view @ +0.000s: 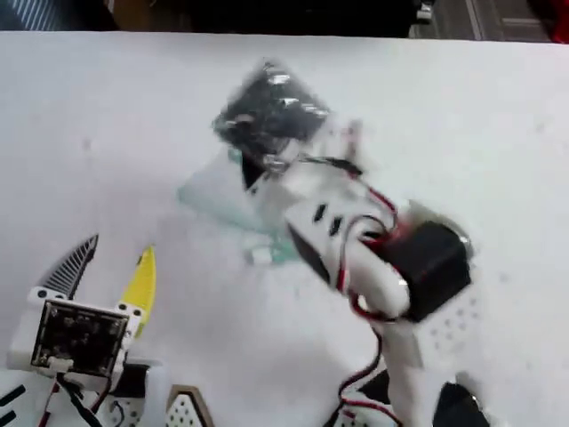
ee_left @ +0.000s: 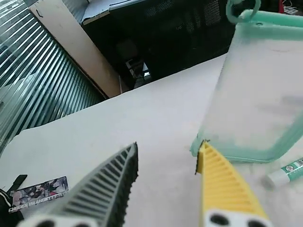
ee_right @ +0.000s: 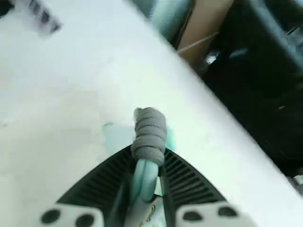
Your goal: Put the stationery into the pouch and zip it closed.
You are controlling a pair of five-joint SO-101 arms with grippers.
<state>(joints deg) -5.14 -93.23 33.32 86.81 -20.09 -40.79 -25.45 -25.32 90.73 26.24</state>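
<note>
The pouch [view: 218,191] is translucent with a teal rim and lies mid-table; the left wrist view shows it [ee_left: 265,94] with a teal loop [ee_left: 241,12] at its far end. A small white and green tube [view: 267,256] [ee_left: 286,171] lies beside the pouch's near edge. My left gripper [view: 120,247] [ee_left: 169,145] rests open at the front left, its yellow finger [ee_left: 222,184] just short of the pouch corner. The right arm [view: 356,231] leans over the pouch. My right gripper [ee_right: 149,156] is shut on a teal item with a grey ribbed band [ee_right: 149,135].
The white table [view: 462,107] has free room to the right and far left. Its far edge meets dark furniture. A small printed card [ee_left: 38,191] lies on the table to the left of my left gripper.
</note>
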